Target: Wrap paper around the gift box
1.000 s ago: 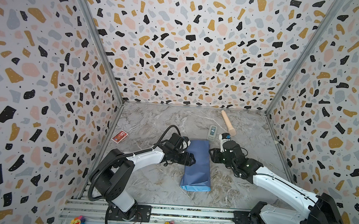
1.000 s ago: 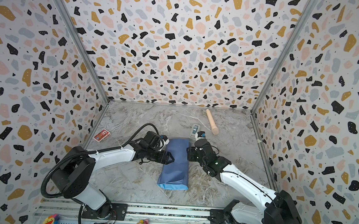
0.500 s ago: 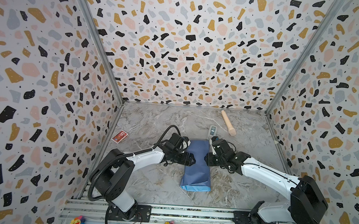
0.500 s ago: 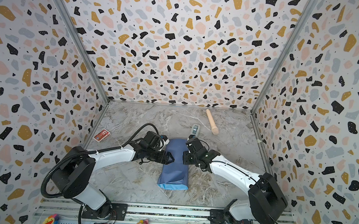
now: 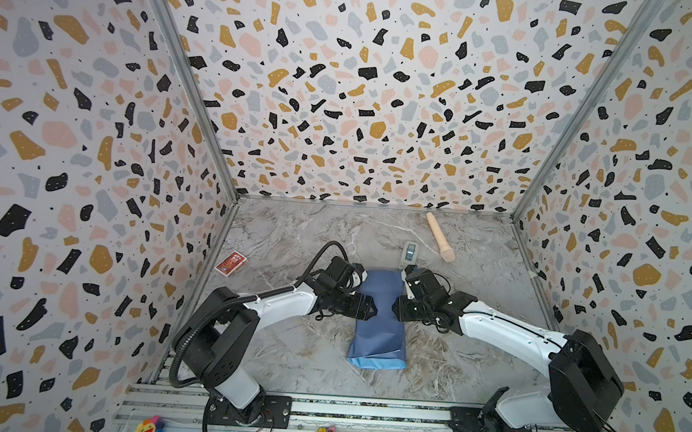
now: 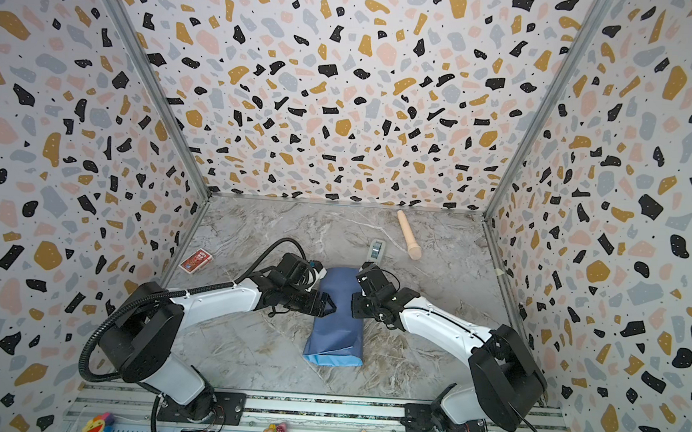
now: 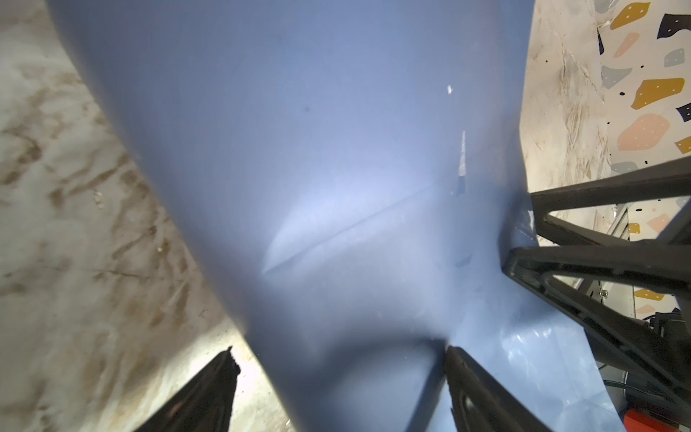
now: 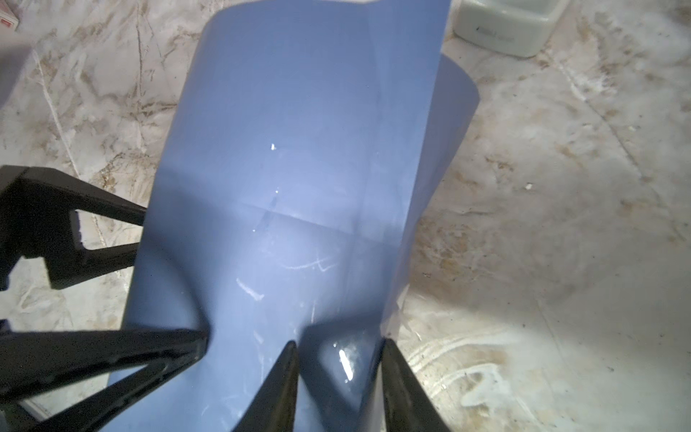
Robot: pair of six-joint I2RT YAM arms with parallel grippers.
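The paper [image 5: 378,323] lies folded into a long blue bundle in the middle of the table, in both top views. The gift box is hidden under it. My left gripper [image 5: 367,308] stands open at the bundle's left side. In the left wrist view [image 7: 338,349] one finger rests on the paper [image 7: 318,149] and the other is over bare table. My right gripper [image 5: 396,308] is at the bundle's right side, its jaws partly open. In the right wrist view [image 8: 338,346] both fingertips press on the paper [image 8: 299,149] near its edge, a hump of paper between them.
A grey tape dispenser [image 5: 409,252] stands just behind the bundle. A wooden rod [image 5: 441,237] lies at the back right. A red card pack [image 5: 230,263] lies by the left wall. Patterned walls close in three sides.
My right gripper has come down and turned a little at the bundle's right side. The left arm and the paper have stayed put.
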